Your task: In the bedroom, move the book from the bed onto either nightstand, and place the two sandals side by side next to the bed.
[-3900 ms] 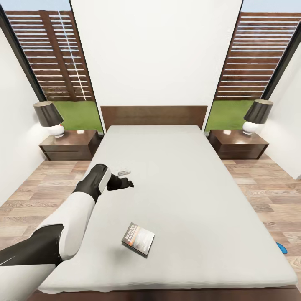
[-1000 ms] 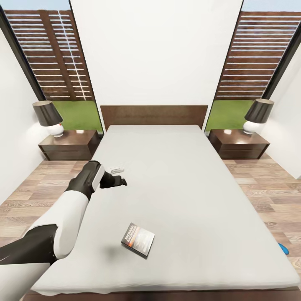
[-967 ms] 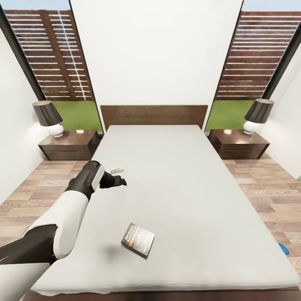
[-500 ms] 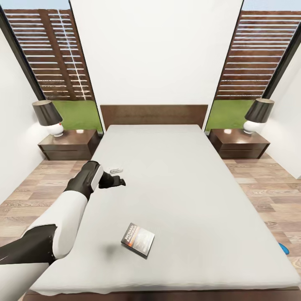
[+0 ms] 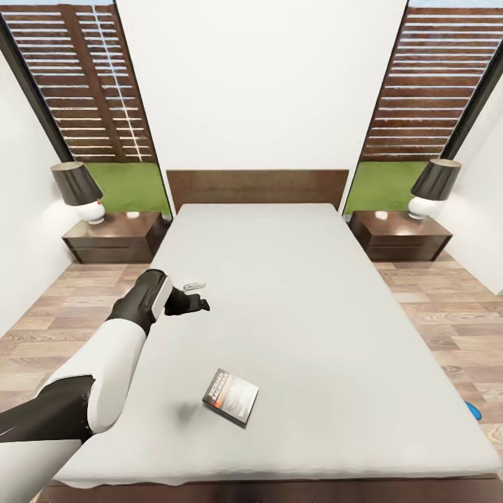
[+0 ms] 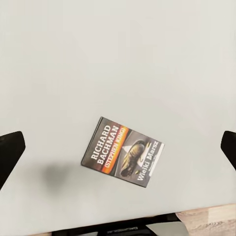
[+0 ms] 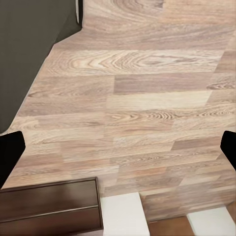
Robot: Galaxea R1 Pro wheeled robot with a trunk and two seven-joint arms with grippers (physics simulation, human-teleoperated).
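There is one bed (image 5: 300, 293), one book (image 5: 230, 397), two nightstands, two lamps, and one bit of blue sandal (image 5: 475, 410) that peeks out at the floor by the bed's right side. The left nightstand (image 5: 115, 237) has a lamp (image 5: 78, 191) on it, and the right nightstand (image 5: 399, 236) has the other lamp (image 5: 433, 187). Each nightstand sits beside the head of the bed.

The book lies flat on the off-white mattress, near the foot end and a bit to the left. The left gripper (image 5: 198, 304) hangs above the mattress, farther up the bed than the book, and well apart from it. Its two dark fingers are spread wide, with one fingertip (image 6: 10, 155) at each edge of the left wrist view, and they hold nothing. In that view the book (image 6: 122, 154) lies between the two fingertips, lower down on the mattress.

The book's cover says "RICHARD BACHMAN" in white, then "(STEPHEN KING)" in small letters. The words by the shoe picture look like "Wielki Marsz", but they are tiny and a bit blurry.

The right gripper (image 7: 118, 147) points down at the wood floor (image 7: 147, 98). Its fingers are wide apart too, and nothing is in them.
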